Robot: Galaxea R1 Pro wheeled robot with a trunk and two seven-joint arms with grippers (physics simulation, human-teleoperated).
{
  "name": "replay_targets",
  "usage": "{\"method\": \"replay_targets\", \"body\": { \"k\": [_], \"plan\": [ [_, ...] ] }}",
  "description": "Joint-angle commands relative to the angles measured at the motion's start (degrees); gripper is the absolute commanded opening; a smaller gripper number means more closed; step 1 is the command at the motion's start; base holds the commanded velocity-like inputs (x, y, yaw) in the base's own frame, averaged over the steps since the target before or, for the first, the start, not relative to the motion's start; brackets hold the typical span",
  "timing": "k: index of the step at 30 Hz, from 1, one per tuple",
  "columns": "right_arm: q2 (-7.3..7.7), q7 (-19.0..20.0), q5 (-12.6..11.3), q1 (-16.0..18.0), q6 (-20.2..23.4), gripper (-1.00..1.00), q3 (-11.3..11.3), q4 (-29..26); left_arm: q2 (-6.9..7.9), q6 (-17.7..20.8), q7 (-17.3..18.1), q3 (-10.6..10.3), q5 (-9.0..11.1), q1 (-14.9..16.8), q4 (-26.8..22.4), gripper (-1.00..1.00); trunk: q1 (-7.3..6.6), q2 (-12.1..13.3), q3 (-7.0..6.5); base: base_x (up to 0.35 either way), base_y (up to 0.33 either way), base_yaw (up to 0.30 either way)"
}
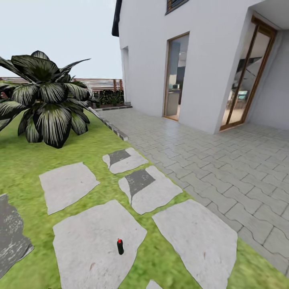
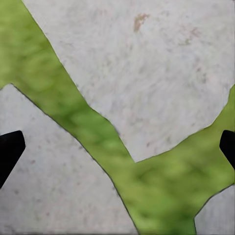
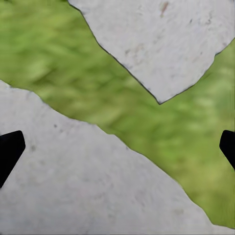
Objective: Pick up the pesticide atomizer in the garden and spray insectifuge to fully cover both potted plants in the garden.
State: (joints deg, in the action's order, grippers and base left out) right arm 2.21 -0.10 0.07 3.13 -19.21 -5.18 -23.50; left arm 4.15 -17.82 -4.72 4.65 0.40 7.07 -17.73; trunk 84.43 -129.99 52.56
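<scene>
Jaws spread wide on both arms, holding nothing: black fingertips [image 2: 10, 152] at opposite edges of the left wrist view, with the left gripper [image 2: 117, 149] hanging over pale stone and a strip of grass; likewise black fingertips [image 3: 10, 152] at the edges of the right wrist view, with the right gripper [image 3: 117, 149] over stone and grass. Further out, in the head view, one pesticide atomizer [image 1: 120, 246], standing upright on a large stepping stone [image 1: 92, 241] in the near part of the lawn [image 1: 24, 168]. Small and dark green-black in the body, capped with a red top; nozzle and label too small to make out. Nothing touching it, nothing beside it on the slab. Seven grey stepping stones counted in whole or part around the bottle, two of them with dark patches, a darker one cut by the left edge. One big dark leafy bush [image 1: 44, 100] well behind, on the grass at left. Grey paved patio [image 1: 224, 160] to the right, edged by a low kerb [image 1: 112, 129]. Behind that, a white house wall [image 1: 148, 56] with two tall wood-framed glass doors [image 1: 176, 76]. Brown slatted fence [image 1: 100, 83] far back, with a low dark hedge [image 1: 110, 97] at its foot.
</scene>
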Motion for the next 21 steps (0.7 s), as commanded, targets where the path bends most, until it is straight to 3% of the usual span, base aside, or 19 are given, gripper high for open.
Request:
{"method": "replay_targets", "body": {
  "k": [1, 21],
  "plan": [
    [-0.01, -0.01, 0.01, 0.02, -0.17, 1.0, -0.09, 0.03, -0.02, -0.2, -0.03, 0.1, 0.04, 0.05, 0.07, 1.0, 0.0, -0.02, 0.05, 0.121, -0.061, 0.275],
    [-0.01, 0.02, 0.01, 0.02, -0.15, 1.0, -0.09, 0.2, -0.02, -0.2, -0.03, 0.1, 0.04, 0.05, 0.07, 1.0, 0.0, -0.02, 0.05, 0.219, -0.183, 0.278]
  ]
}}
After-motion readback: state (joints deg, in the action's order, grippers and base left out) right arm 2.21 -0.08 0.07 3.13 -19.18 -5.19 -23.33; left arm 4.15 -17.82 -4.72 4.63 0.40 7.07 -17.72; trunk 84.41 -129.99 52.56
